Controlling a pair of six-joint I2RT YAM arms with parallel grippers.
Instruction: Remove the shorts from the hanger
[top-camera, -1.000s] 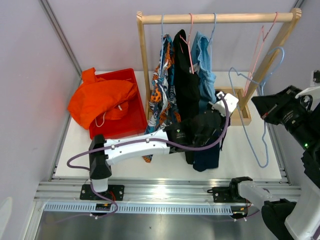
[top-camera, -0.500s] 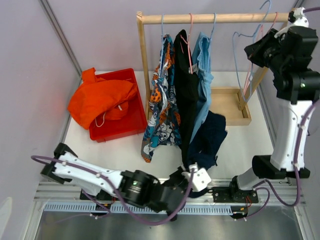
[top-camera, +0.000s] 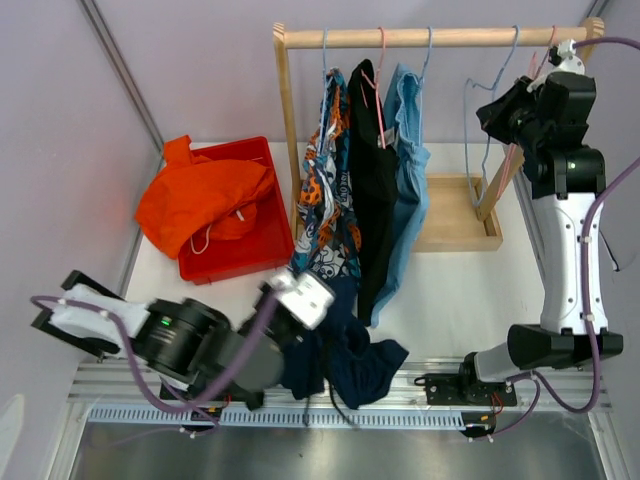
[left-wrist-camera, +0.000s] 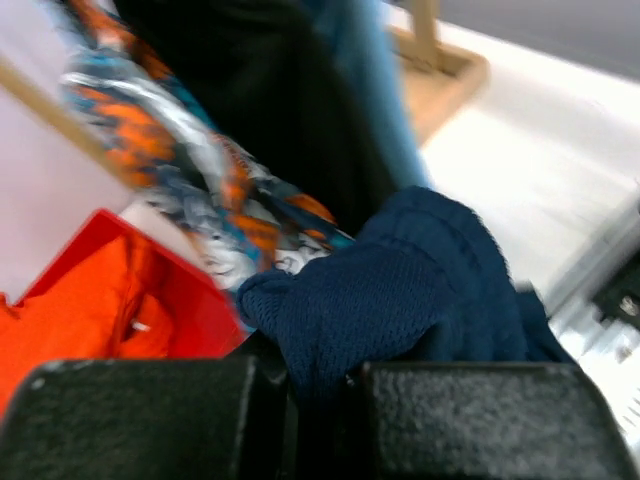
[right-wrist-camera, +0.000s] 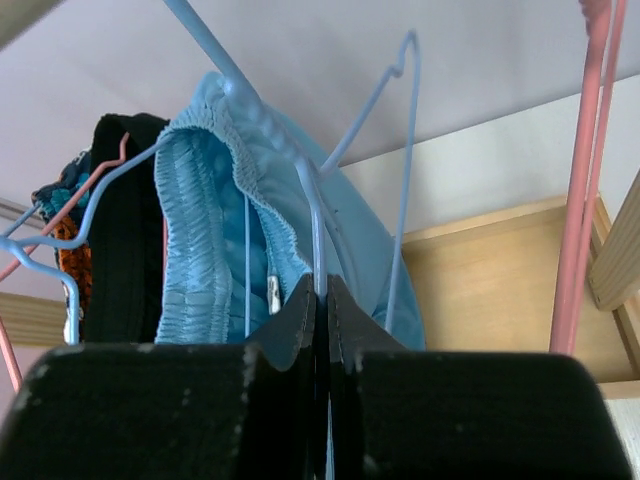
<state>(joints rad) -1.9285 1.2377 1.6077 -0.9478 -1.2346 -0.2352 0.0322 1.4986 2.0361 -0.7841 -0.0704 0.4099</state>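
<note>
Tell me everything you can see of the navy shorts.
The navy fabric shorts are a dark blue, soft, knit-looking bundle, crumpled rather than spread. They hang on no hanger, held up in front of the wooden rack. One fold is pinched in the left gripper's shut jaws; the rest droops over the metal rail at the table's near edge.

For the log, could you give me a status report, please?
Left gripper shut on navy shorts, off rail. Right gripper shut on empty blue hanger. Three shorts hang on rail.

No word, label, brand, number or sign can be read in any view; the print on the patterned shorts (top-camera: 325, 215) is too small to make out.
</note>
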